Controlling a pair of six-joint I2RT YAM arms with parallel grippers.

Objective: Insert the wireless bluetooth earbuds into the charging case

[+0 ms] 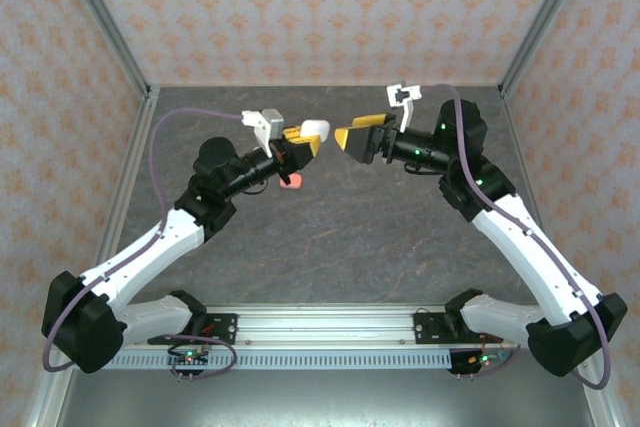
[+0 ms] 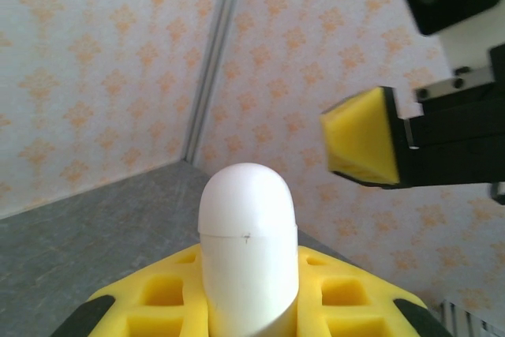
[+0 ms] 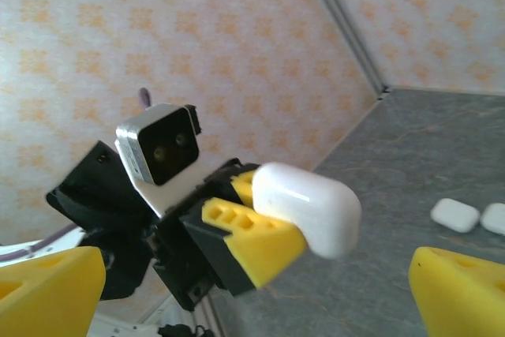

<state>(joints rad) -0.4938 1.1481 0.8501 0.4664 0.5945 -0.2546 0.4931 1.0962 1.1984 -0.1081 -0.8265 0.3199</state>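
No writing, label, brand or number can be read in any view. The white case (image 2: 247,250) carries only a thin seam line with a tiny dark speck on it. The wallpaper (image 1: 300,7) has a repeated orange ornament, not lettering.

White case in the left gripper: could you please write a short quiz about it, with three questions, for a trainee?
1. True or false: the left gripper is shut on the white case.
2. The case is: A) open, B) closed, C) in two pieces.
3. Fill in: the right gripper faces the case with its jaws ____.
Key: 1 true; 2 B; 3 open.
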